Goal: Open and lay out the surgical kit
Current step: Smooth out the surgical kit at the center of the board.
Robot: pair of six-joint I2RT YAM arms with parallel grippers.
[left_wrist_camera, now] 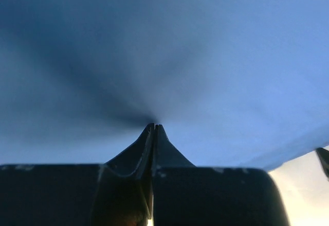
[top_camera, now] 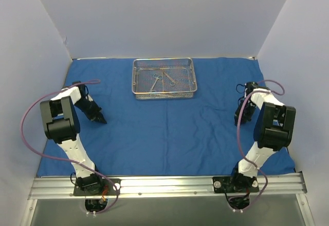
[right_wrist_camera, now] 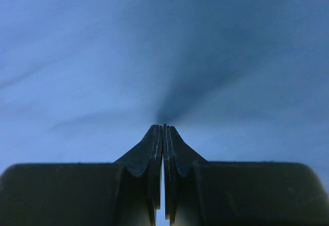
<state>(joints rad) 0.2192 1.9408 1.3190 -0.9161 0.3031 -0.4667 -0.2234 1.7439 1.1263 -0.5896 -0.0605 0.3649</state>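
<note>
The royal-blue cloth wrap (top_camera: 175,133) lies spread flat, filling the middle of the top view. On it at upper centre sits the wire-mesh tray (top_camera: 164,96), with thin steel instruments (top_camera: 159,79) loose inside. The left tool (top_camera: 101,119) at mid left has fingers pressed together and the right tool (top_camera: 239,119) at mid right has them nearly closed, both with tips down at the cloth; whether either nips a fold cannot be told

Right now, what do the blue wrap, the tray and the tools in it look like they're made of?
The blue wrap looks like woven cloth, matte, with soft creases. The tray seems to be silvery metal wire mesh; the blue shows through its walls. The instruments look like thin bright steel, though too small to be sure.
</note>
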